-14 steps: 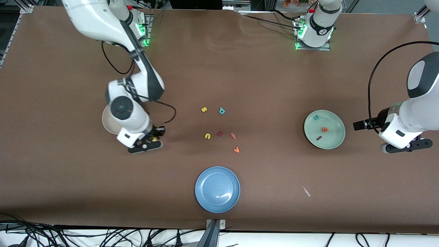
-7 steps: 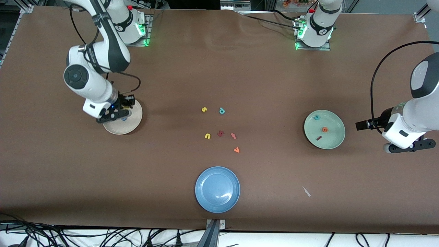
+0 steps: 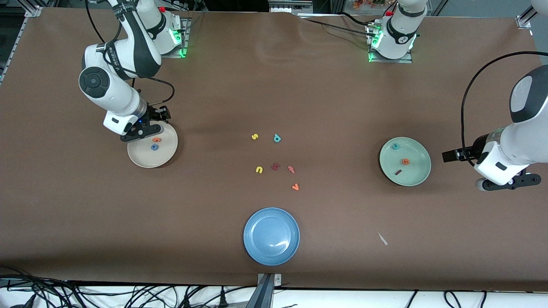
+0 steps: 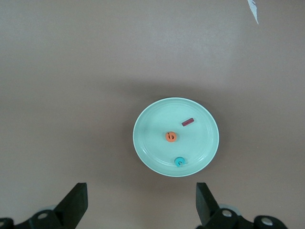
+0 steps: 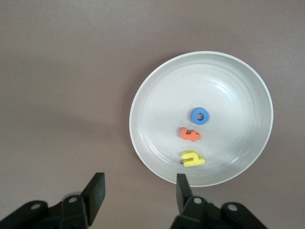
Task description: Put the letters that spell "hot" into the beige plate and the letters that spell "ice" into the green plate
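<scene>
**Both words sit in their plates; both hands empty**

The right hand (image 3: 141, 131) hangs over the rim of the beige plate (image 3: 165, 156), at the edge nearest the right arm's base. Its fingers (image 5: 96, 188) stand apart and hold nothing. In the plate lie the blue o (image 5: 199, 115), the orange t (image 5: 190, 135) and the yellow h (image 5: 192, 159), close together in a short row and lying flat. In the front view the hand hides the h.

The left hand (image 3: 507, 182) waits above bare bench at the left arm's end, just beside the green plate (image 3: 417, 175), with its fingers (image 4: 76, 205) spread wide and empty. That plate holds the teal c (image 3: 395, 146), the orange e (image 3: 405, 161) and the dark red i (image 3: 398, 172), each apart from the others.

Mid-bench lie the stray letters: yellow s (image 3: 254, 137), teal p (image 3: 277, 138), yellow u (image 3: 259, 170), a dark red letter (image 3: 275, 166), a pink letter (image 3: 291, 169) and orange v (image 3: 295, 187). The blue plate (image 3: 257, 250) sits nearer the front camera than these, empty.
</scene>
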